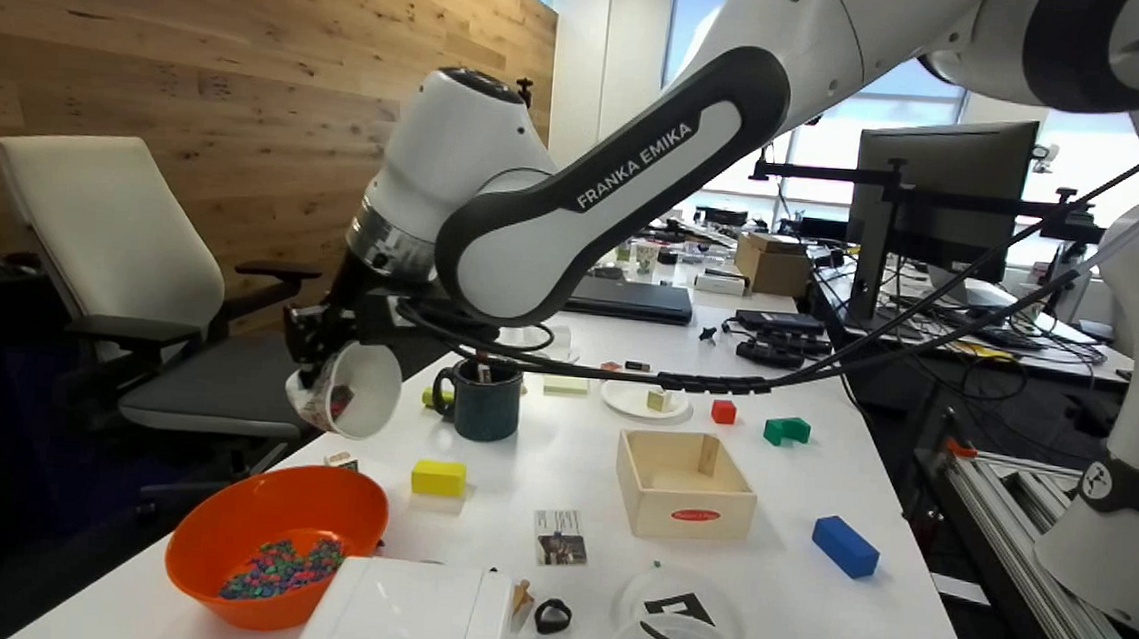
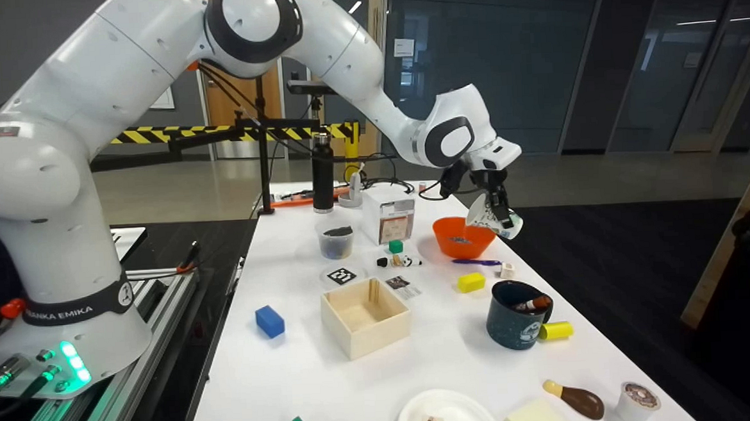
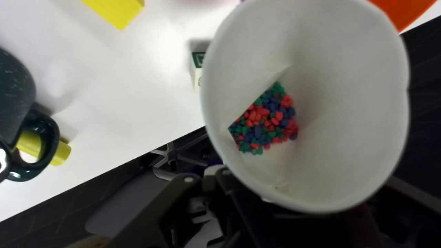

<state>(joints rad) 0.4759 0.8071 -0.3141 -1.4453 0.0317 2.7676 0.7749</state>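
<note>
So the gripper (image 2: 502, 214) has the paper cup (image 1: 377, 382) pinched between its fingers, up in the air, clear of the table (image 1: 809, 617) and tipped way over on its side. Can't make out exactly which part of the cup wall the fingers bite on.

Progress-wise I'd call it part done. There's a good layer of coloured pebbles (image 1: 281, 575) in the bottom of the orange bowl (image 1: 281, 502), but the wrist view shows another decent clump (image 3: 263, 120) sitting deep in the cup, roughly 8 o'clock from the middle of its mouth. My guess is that clump is what's left to tip out, and putting the cup down isn't done either. I don't spot any pebbles falling in any view.

As for where the cup is: in an exterior view the bowl sits at about 7 o'clock from it, with a gap between them. From the wrist, only a corner of the bowl pokes out between 1 and 2 o'clock, so whether the mouth is right over it I honestly can't say. In that same view the dark mug (image 3: 13, 94) is at 9 o'clock and the yellow block (image 3: 115, 11) at 10, both well apart from the cup
</note>
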